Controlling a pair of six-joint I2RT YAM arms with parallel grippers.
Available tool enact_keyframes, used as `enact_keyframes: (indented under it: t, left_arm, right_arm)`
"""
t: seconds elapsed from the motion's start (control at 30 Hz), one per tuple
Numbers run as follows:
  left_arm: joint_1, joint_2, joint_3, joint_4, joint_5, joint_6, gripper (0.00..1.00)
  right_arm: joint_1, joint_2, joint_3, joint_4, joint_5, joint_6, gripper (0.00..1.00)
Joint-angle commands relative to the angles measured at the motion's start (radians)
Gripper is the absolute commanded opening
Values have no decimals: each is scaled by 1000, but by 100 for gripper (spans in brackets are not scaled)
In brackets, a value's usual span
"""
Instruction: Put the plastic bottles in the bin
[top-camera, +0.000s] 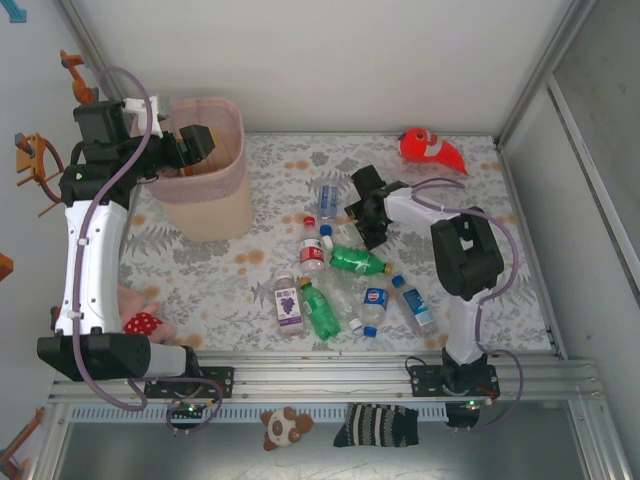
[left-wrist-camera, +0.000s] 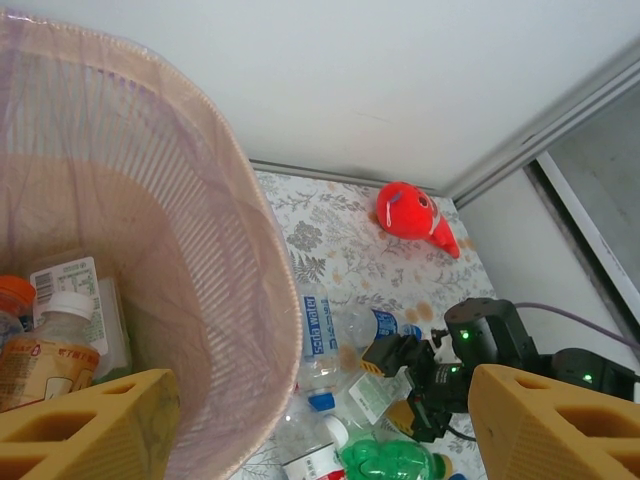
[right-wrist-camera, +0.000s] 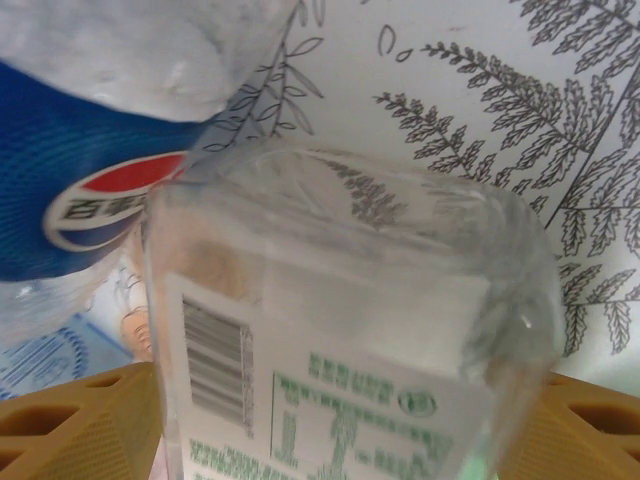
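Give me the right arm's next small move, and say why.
Probably close the right pincer on the clear bottle with the green-printed label. That bottle sits between its fingers, one on each side, but whether they press it is unclear. A firm grip should come before any lift toward the bin.

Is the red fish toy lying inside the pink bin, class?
No, the red fish toy lies on the patterned table near the far wall, well apart from the bin.
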Motion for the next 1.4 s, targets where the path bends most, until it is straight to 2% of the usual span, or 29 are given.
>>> enact_keyframes:
  t: [0.0,0.33,0.77,0.87,1.07,1.23,1.37]
  left_arm:
    - [5,-32,-16,24,0,3,75]
    - [5,-40,-25,43,-8,0,75]
    - [2,-66,-68,138,53,-32,75]
    - [-2,-74,-88,183,85,-38,75]
    - [-48,-94,-154,344,181,-43,75]
    - [-120,-97,-203,478,259,-30,76]
    - [-182,-101,-243,596,335,-30,78]
  right_arm:
    - [5,33,39,-37,34,28,80]
    - [4,14,27,-37,51,52,70]
    - [4,-220,-6,-35,122,27,63]
    - [6,-289,-11,-6,144,-66,59]
    - [7,-468,-95,219,143,-405,51]
    - [8,-602,-175,440,-15,-701,49]
    - [7,-680,-194,554,-222,-903,49]
